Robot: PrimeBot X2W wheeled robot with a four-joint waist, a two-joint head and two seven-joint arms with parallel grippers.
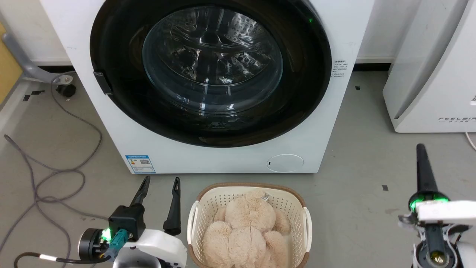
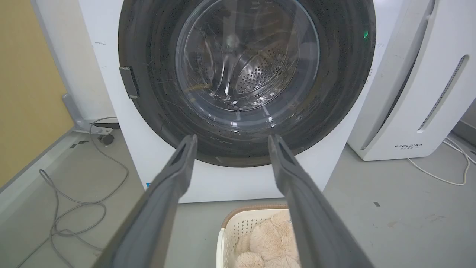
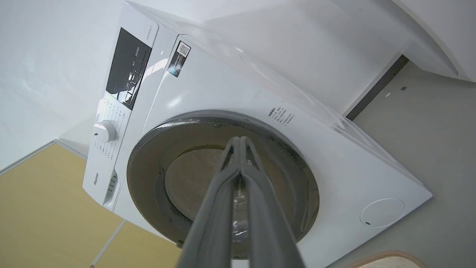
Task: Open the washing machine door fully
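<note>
The white washing machine (image 1: 122, 123) stands straight ahead, its big round glossy black door (image 1: 301, 93) lying flush against the front. A small dark latch tab (image 1: 102, 82) sits on the door's left rim. My left gripper (image 1: 160, 181) is open low at the left, short of the machine's base. In the left wrist view its fingers (image 2: 174, 175) spread wide below the door (image 2: 148, 74). My right gripper (image 1: 420, 147) is shut and empty at the lower right, well away from the machine. The right wrist view shows its fingertips (image 3: 240, 140) pressed together, pointing at the door (image 3: 156, 163).
A cream laundry basket (image 1: 202, 208) holding a beige plush toy (image 1: 247, 230) sits on the floor just before the machine, between my arms. A white FEELBIRD appliance (image 1: 431, 82) stands at the right. Grey cables (image 1: 55, 171) loop on the floor at the left.
</note>
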